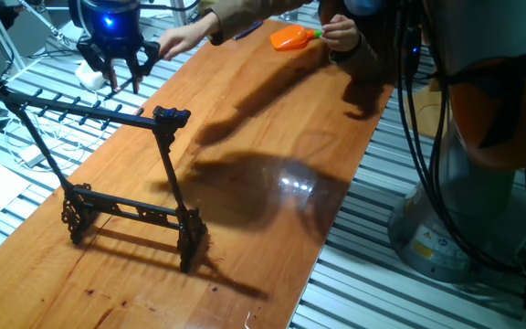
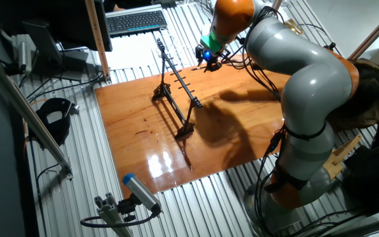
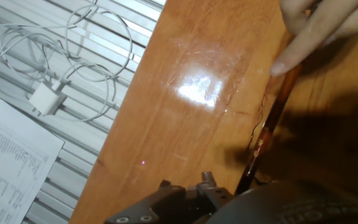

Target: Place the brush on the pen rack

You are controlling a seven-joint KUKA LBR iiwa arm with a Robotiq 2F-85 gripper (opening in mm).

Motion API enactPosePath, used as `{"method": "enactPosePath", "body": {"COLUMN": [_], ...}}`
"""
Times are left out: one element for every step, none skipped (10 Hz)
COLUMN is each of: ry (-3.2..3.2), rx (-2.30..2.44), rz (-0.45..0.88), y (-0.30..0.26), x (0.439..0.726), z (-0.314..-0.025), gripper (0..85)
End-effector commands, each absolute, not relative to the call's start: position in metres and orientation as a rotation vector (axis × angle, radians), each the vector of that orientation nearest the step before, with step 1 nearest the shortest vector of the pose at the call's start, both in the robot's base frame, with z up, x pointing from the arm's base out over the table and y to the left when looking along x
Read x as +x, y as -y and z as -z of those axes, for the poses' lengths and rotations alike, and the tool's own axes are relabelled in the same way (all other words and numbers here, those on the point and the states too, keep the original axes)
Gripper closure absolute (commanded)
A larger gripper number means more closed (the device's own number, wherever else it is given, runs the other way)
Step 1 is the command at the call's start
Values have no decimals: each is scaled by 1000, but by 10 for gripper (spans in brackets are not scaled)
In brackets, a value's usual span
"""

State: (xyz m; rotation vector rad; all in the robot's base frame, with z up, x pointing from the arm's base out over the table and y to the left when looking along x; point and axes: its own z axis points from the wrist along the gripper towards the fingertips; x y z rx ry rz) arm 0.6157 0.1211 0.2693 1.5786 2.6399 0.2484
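The brush is a thin, straight, brownish stick held up above the wooden table. It runs from a person's fingertips down to the dark gripper body at the bottom edge of the hand view. I cannot make it out in either fixed view. My gripper hangs well above the table's far end, behind the rack, with its fingers apart and the brush between them. The pen rack is a tall black frame with a pegged top bar. It stands upright on the table.
A person's hand reaches in right beside my gripper. Another hand holds an orange scoop with a green handle at the table's far side. A white charger with looped cable and a printed sheet lie off the table edge.
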Motion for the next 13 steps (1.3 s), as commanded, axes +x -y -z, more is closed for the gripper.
{"method": "enactPosePath", "body": {"ry": [-2645,-2656,-2664,-2673,-2679,-2687,-2713,-2742,-2780,-2806,-2829,-2835,-2848], "rx": [1575,1568,1564,1558,1556,1552,1548,1553,1573,1607,1637,1655,1668], "rz": [-252,-262,-276,-284,-284,-279,-276,-278,-283,-273,-281,-280,-267], "y": [-121,-120,-120,-120,-120,-120,-120,-121,-123,-127,-132,-136,-140], "x": [616,616,616,616,616,616,616,614,611,607,600,594,590], "z": [-270,-270,-270,-270,-271,-271,-273,-276,-282,-289,-294,-296,-297], "gripper": [510,680,850,850,850,850,850,850,850,850,850,850,850]}}
